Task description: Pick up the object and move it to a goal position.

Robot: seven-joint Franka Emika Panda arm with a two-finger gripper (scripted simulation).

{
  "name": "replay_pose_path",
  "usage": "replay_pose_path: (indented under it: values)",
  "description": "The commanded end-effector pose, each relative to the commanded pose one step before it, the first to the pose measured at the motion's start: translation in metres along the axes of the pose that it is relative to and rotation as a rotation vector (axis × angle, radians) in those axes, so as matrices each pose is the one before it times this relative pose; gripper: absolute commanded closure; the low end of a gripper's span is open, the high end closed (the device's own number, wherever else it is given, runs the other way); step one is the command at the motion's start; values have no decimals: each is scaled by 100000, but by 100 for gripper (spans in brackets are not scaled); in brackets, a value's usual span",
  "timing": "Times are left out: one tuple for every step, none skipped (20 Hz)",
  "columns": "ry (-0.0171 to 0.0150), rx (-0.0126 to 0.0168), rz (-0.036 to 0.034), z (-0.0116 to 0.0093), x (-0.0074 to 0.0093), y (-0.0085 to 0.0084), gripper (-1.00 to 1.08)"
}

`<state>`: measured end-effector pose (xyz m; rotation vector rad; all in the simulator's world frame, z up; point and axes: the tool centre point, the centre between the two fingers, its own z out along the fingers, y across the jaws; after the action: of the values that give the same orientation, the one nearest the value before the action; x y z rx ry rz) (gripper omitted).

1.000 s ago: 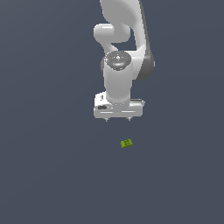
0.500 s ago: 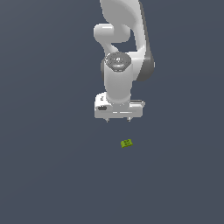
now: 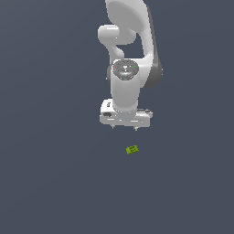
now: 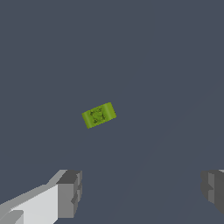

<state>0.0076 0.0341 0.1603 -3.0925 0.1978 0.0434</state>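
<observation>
Flat, even simulator light in both views; dim slate-grey ground, uniform tone, no gradient toward the edges. No cast shadow visible under the object (image 3: 132, 150) or under the arm (image 3: 130, 55). Arm shell shaded soft: bright on upper curves, grey on its flank at the exterior view's right, so light falls from above. No glare, only small specular hot spots on the arm. Edges slightly soft and jagged, low-resolution render. No lens distortion. Wrist view equally sharp near and far; fingers (image 4: 70, 194) unblurred.

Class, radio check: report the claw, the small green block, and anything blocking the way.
Claw open, empty, above the floor. Green block lies flat on the floor, clear of the fingers, untouched. Nothing seen between claw and block.
</observation>
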Motion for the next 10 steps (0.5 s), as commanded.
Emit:
replay_pose_path:
  values:
    - [24,10,5073,413,199,-217,-92]
    - [20,0,2308,185,87,-100,-92]
    - [23,-3,2433,196,88,-108,-92]
    - [26,-7,2530,204,88,-113,-92]
    - [29,-10,2551,206,85,-116,-92]
    - [31,-14,2549,207,81,-118,-92]
    - [34,-17,2548,207,77,-119,-92]
    - [37,-20,2546,208,73,-121,-92]
    - [41,-23,2545,208,69,-123,-92]
    - [44,-26,2542,208,64,-125,-92]
